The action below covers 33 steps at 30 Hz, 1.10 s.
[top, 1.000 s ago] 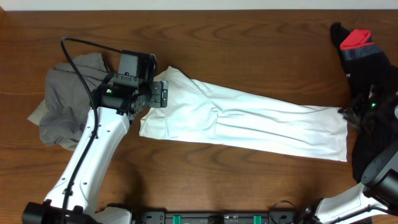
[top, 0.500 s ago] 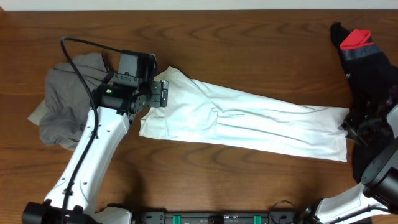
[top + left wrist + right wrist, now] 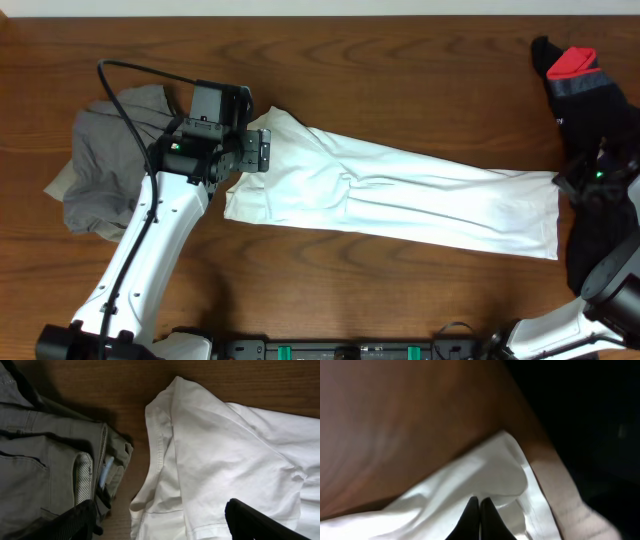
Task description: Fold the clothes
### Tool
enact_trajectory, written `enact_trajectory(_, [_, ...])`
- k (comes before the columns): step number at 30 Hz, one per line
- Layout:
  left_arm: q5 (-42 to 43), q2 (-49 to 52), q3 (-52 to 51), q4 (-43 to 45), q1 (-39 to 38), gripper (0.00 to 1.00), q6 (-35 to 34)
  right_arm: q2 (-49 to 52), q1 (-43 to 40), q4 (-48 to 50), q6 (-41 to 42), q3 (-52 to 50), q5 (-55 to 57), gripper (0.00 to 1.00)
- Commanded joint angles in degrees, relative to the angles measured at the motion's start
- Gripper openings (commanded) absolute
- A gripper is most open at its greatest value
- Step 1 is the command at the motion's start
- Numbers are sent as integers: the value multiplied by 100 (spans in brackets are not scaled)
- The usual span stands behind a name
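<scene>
Wooden table (image 3: 400,80): right claw (image 3: 479,504) pinches white T-shirt (image 3: 400,195); left claw (image 3: 165,522) spread above it.

Soft, even light from above shows the counter (image 3: 400,290) sharp, without glare; the white shirt (image 3: 400,195) looks bright yet detailed. The left wrist view is clear. The right wrist view is dim, blurred, nearly black at right.
</scene>
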<state>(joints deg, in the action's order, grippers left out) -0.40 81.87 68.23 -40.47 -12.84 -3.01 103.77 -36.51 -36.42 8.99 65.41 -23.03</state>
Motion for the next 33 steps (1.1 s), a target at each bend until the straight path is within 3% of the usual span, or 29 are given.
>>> enact_trajectory(1, [-22,-7,79,20,28,84,-50,-240,-33,37,-501,140,-197,1])
enact_trajectory(10, [-22,-7,79,44,28,84,-50,-240,-33,-391,-487,138,101,5])
enact_trajectory(15, [-22,-7,79,46,28,84,-50,-240,-33,-1036,105,138,1180,56])
enact_trajectory(17, [-22,-7,79,46,28,84,-50,-240,-33,-1200,173,138,1421,67])
enact_trajectory(20, [-22,-7,79,46,28,84,-50,-240,-33,-1228,166,125,1471,76])
enact_trajectory(25, [-22,-7,79,44,28,84,-50,-238,-31,-1167,101,114,1766,78])
enact_trajectory(31, [-22,-7,79,46,28,84,-48,-238,-15,-702,-468,-199,946,63])
enact_trajectory(33, [-22,-7,79,44,28,84,-48,-238,7,-570,-575,-310,922,61])
